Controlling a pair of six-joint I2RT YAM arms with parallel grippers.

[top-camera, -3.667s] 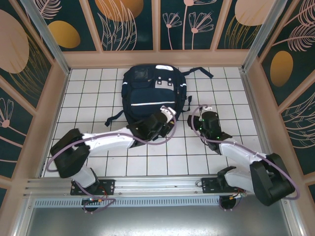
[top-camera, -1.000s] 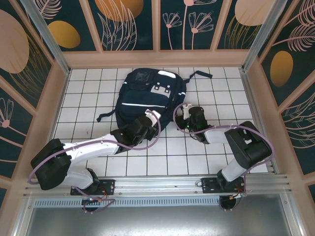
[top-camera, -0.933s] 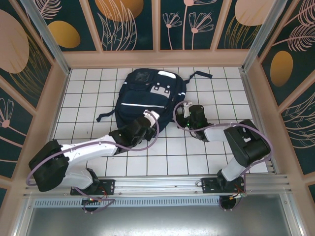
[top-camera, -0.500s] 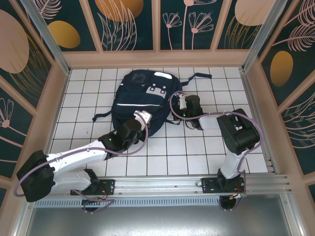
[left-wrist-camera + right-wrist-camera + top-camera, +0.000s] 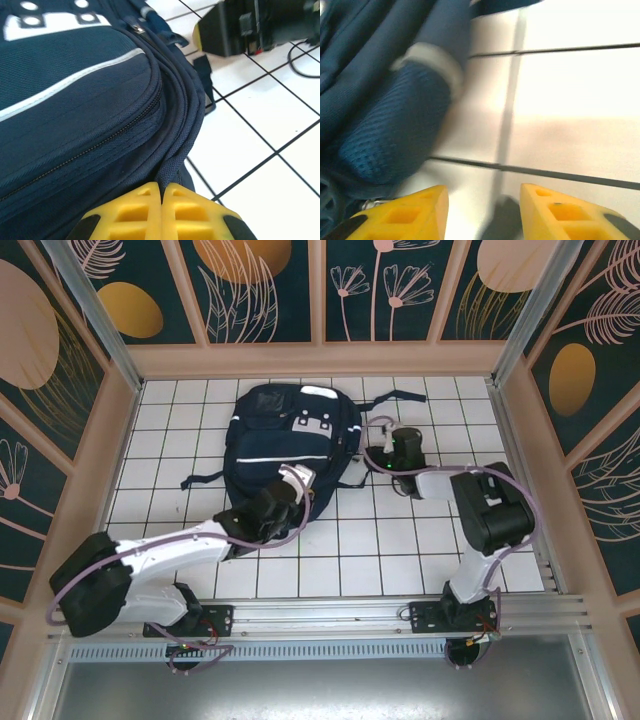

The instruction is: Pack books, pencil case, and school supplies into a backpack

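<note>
backpack: the big navy blue cloth backpack (image 5: 290,435) with white stripes lies flat on the white tiled table (image 5: 420,540). It is in the upper middle of the top view, a bit left of centre.
zips: the long zip in the left wrist view looks closed, so I think the bag must be opened before anything goes in.
how it handles: it looks soft and floppy. I think it will sag and fold if it is lifted by one corner. It is bulky, and the rough cloth should not slip much.
where to hold: the thick sewn rim, a padded strap or a zip pull looks best. The flat front panel gives nothing to pinch.
left gripper (image 5: 161,210): at the bottom middle of the left wrist view. Its yellow fingers are squeezed together on the backpack's lower rim.
right gripper (image 5: 482,210): at the bottom of the right wrist view. Its fingers are spread wide with only bare tile between them. It sits just beside the padded blue mesh strap (image 5: 395,125) on the left.
watch out: a pull on one edge may only bunch up the cloth.
</note>
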